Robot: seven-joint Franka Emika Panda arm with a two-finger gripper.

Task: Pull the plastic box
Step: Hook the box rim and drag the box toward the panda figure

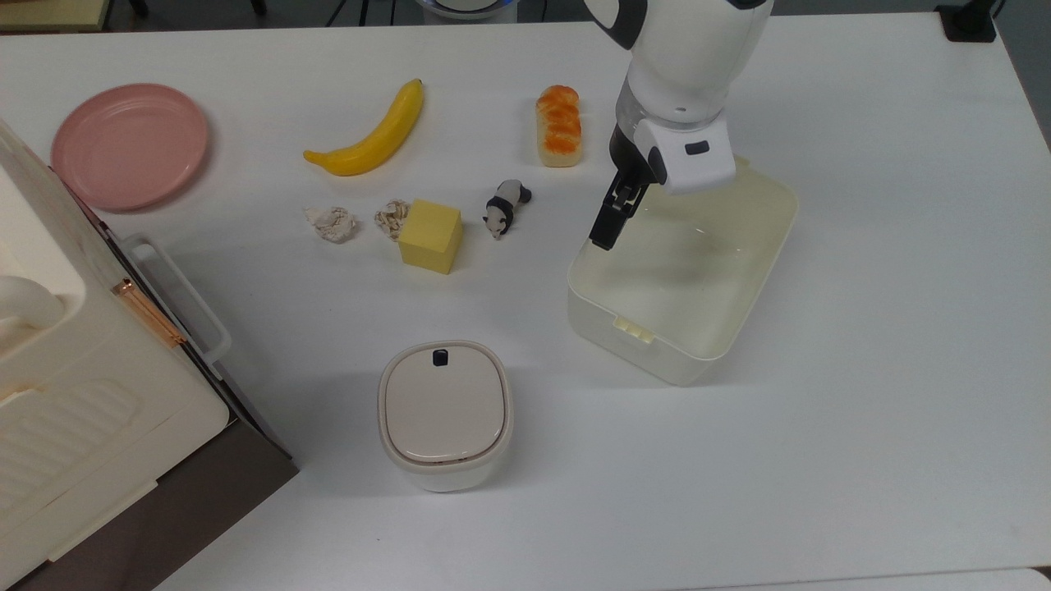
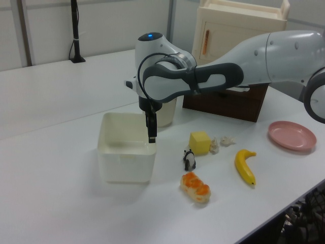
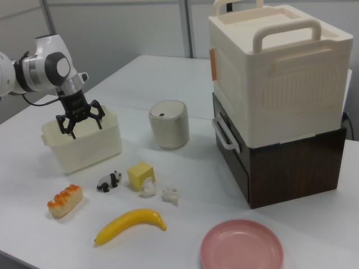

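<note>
The plastic box (image 1: 686, 320) is a cream-white, lidless tub standing at the top view's right of centre, with a latch tab on its near short side. It also shows in the left view (image 2: 124, 162) and the right view (image 3: 84, 147). My gripper (image 1: 614, 217) hangs from the white arm at the box's long wall on the toy panda's side, fingertips down at rim level. In the right view the gripper (image 3: 80, 124) is open, its fingers spread along that wall. I cannot tell whether they touch the rim. In the left view the gripper (image 2: 151, 133) is at the box's right wall.
A toy panda (image 1: 507, 207), a yellow cube (image 1: 429, 235), bread (image 1: 558, 123), a banana (image 1: 374, 135) and crumpled scraps (image 1: 331, 223) lie at the top view's left of the box. A lidded beige container (image 1: 444, 410), a pink plate (image 1: 130, 144) and a cream cabinet unit (image 1: 74, 394) stand farther left.
</note>
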